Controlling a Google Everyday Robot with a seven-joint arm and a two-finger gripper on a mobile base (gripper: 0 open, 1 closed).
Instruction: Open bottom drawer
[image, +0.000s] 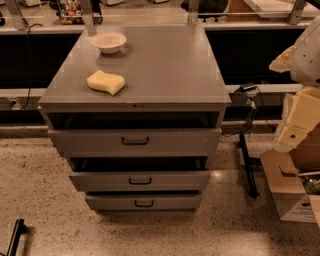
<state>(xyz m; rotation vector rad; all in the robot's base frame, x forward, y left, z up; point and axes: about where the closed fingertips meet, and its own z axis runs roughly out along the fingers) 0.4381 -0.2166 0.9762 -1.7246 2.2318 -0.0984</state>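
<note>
Speckled floor (40, 190), grey table (165, 65) | locating bottom drawer (110, 201) beneath front edge, handle (144, 203) facing outward for pulling | holding end effector (295, 132) beyond right edge, gripper open

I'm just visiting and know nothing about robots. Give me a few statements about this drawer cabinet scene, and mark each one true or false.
1. A white bowl sits on top of the cabinet. True.
2. The yellow sponge lies inside the bowl. False: it lies on the cabinet top, apart from the bowl and nearer the front edge.
3. The bottom drawer has the slimmest front of the three. True.
4. The gripper is on the bottom drawer's handle. False: it is at the right edge of the view, away from the cabinet.
5. The cabinet has four drawers. False: it has three.
</note>
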